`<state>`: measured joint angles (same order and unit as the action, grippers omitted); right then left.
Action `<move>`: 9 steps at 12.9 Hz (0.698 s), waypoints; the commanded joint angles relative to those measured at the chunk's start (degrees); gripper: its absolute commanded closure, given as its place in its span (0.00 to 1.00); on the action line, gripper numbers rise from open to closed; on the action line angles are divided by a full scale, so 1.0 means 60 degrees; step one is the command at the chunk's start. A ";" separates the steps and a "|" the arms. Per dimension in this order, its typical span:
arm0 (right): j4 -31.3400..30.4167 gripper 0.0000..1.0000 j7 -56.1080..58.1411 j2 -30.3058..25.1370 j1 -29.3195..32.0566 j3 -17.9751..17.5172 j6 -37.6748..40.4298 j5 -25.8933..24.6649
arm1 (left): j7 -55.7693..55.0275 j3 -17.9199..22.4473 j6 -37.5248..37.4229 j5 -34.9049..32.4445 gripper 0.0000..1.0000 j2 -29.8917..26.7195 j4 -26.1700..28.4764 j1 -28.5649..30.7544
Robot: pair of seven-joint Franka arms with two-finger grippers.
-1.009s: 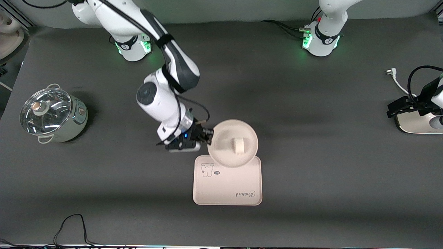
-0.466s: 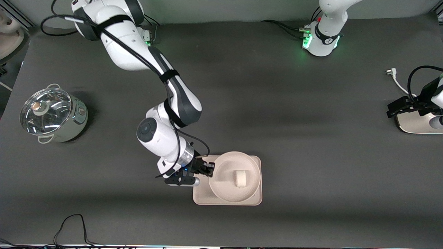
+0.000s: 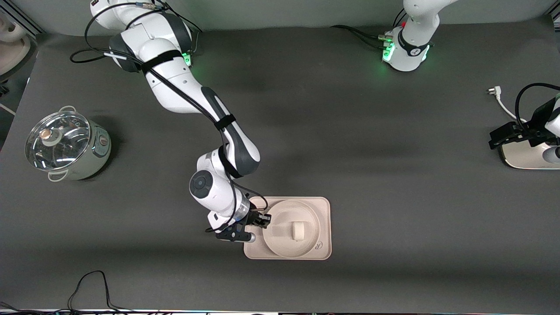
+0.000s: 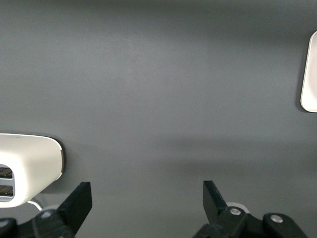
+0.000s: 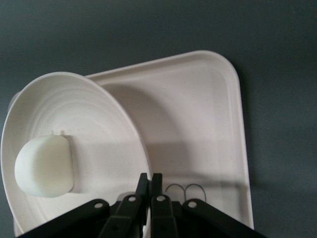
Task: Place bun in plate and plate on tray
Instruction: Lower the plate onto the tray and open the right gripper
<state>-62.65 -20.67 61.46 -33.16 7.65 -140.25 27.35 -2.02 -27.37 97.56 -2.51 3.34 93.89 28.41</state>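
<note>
1. Standing toward the right arm's end of the table, a lidded pot (image 3: 65,145) was seen well apart from the work and played no part in it.
2. The right gripper (image 3: 264,219) was found pinched tight on the rim of the plate (image 3: 292,228), at the edge turned toward the right arm's end.
3. The plate, with the bun (image 3: 299,230) lying in its middle, was seen over the tray (image 3: 323,210); in the right wrist view the plate (image 5: 99,148) appeared tilted above the tray floor (image 5: 198,124), so full contact could not be confirmed.
4. The bun step was judged done, and the setting of the plate on the tray was judged nearly complete.
5. The next move was judged to call for a level lowering, a release of the rim, and a clear withdrawal.
6. The left gripper (image 4: 146,201) was held spread and unladen over bare table beside a white appliance (image 3: 523,155), its arm waiting.
</note>
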 commanded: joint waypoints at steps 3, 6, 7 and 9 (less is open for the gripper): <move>0.0481 0.81 0.0165 0.0333 0.0048 -0.0045 -0.0018 0.0276 | 0.0131 0.0006 0.0029 0.0081 0.00 0.0073 -0.0120 -0.0003; 0.0437 0.00 0.0092 0.0158 0.0048 -0.0045 0.0069 0.0276 | 0.0146 0.0006 0.0015 0.0081 0.00 0.0073 -0.0120 0.0012; 0.0379 0.00 0.0077 -0.0118 0.0048 -0.0045 0.0215 0.0291 | 0.0131 0.0006 0.0015 0.0081 0.00 0.0058 -0.0120 -0.0003; 0.0276 0.00 0.0019 -0.0908 0.0034 0.0028 0.1394 0.0247 | 0.0116 0.0006 0.0015 0.0081 0.00 0.0058 -0.0135 -0.0003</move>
<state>-60.17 -20.72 61.13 -33.16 7.67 -138.77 27.48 -2.01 -27.35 97.56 -2.51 3.38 93.88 28.41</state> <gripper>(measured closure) 0.339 0.000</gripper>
